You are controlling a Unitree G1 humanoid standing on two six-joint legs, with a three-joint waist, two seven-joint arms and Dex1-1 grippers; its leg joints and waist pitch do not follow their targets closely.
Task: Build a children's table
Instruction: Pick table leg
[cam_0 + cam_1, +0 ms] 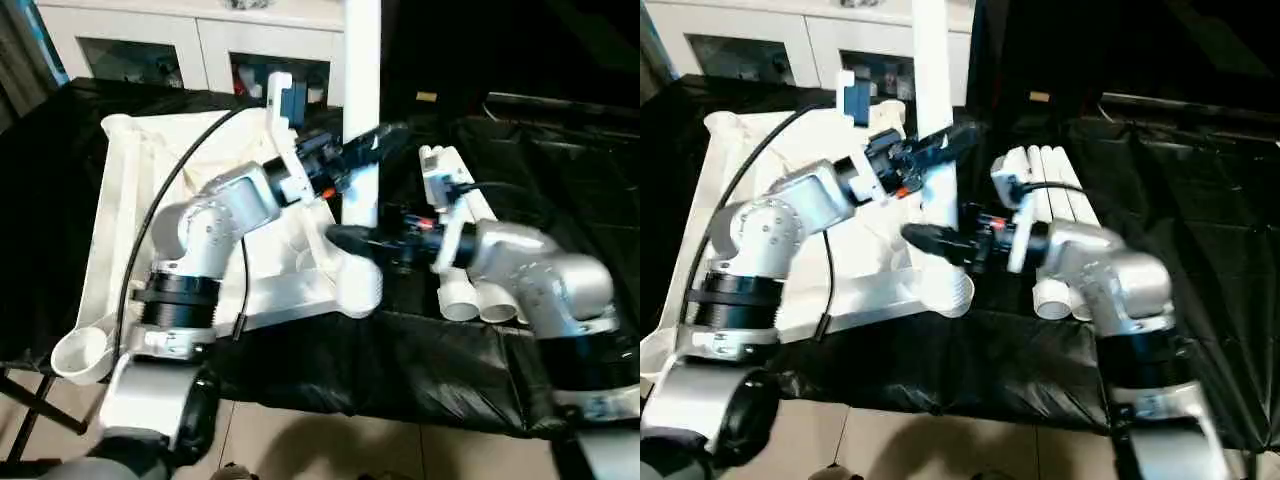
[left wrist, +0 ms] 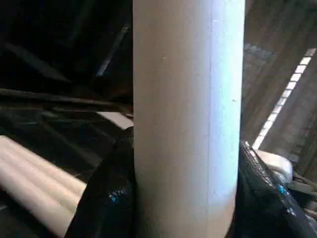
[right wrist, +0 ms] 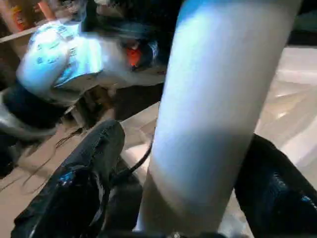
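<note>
One white leg (image 1: 361, 110) stood upright at the near right corner of the tabletop (image 1: 150, 190), its foot seated in — or at least right over — the round corner socket (image 1: 360, 282) there. The tabletop lay upside down on the black-draped work surface (image 1: 420, 360), ribs up, which made sense: the sockets faced upward so the legs could drop in from above.

The left gripper (image 1: 372, 143) was on the leg partway up, and in the left wrist view its two fingers (image 2: 106, 193) pressed against both sides of the tube — clamped on it, probably to keep it plumb. The right gripper (image 1: 352, 238) sat lower, just above the socket; the right wrist view showed a gap between one finger (image 3: 81, 173) and the tube, so it looked loosened rather than squeezing, though the blur there made that hard to swear to.

Three spare legs (image 1: 462, 235) lay side by side on the cloth just right of the tabletop, under the right forearm — close at hand for the remaining corners. The socket at the near left corner (image 1: 82, 353) sat empty.
</note>
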